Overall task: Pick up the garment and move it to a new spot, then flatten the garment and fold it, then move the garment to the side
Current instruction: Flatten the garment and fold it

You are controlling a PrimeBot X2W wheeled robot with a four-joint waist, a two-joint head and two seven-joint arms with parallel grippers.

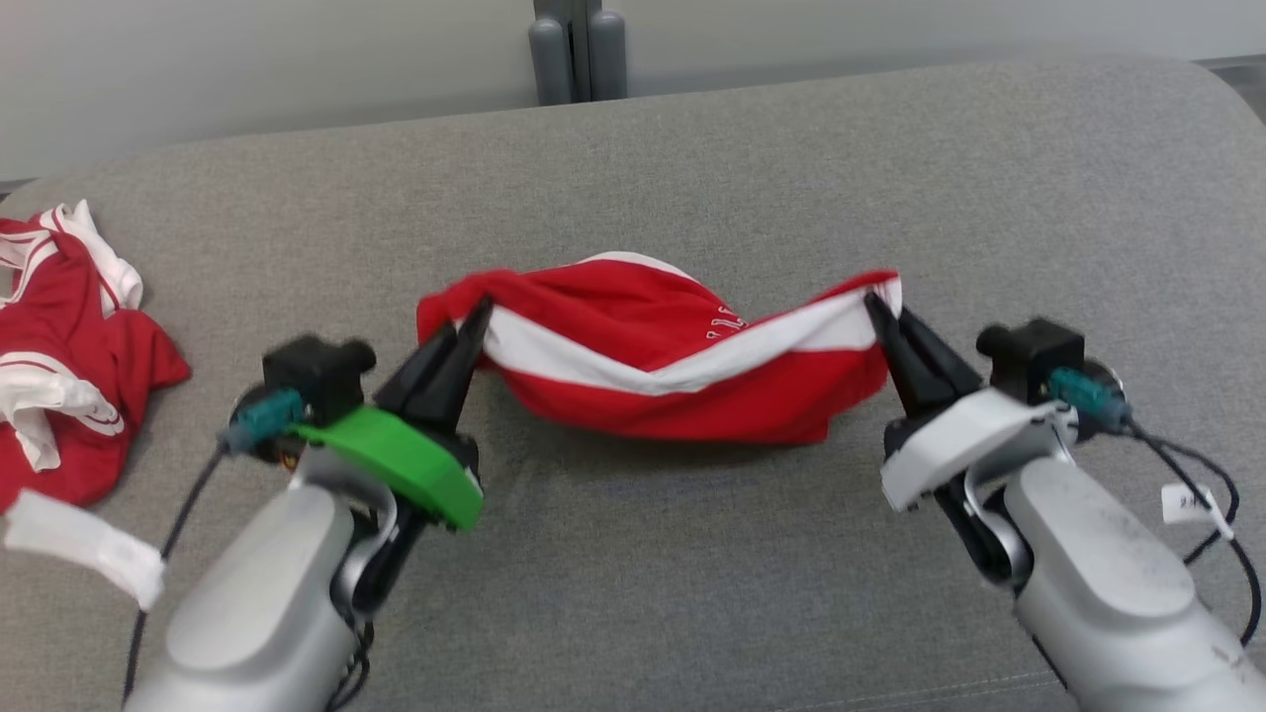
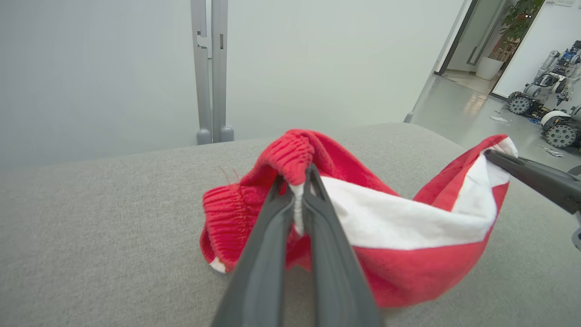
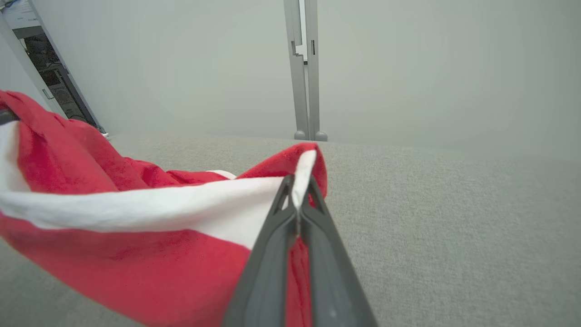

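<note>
Between your two grippers, near the middle of the grey cushioned surface (image 1: 692, 574), the red-and-white garment (image 1: 653, 366) is sagging slackly; whether its belly is touching the fabric, you cannot tell. Your left gripper (image 1: 477, 318) is pinching the ribbed red corner at the left end, and your right gripper (image 1: 874, 305) is clamping the white-banded edge at the right end. You are handling something light, soft and floppy, likely to bunch unless you are holding opposite corners, as now. The surface is looking flat and slightly grippy. Another red-and-white garment (image 1: 69, 366) is lying at the left, well apart. A grey post (image 1: 579, 49) is standing beyond the far edge.
</note>
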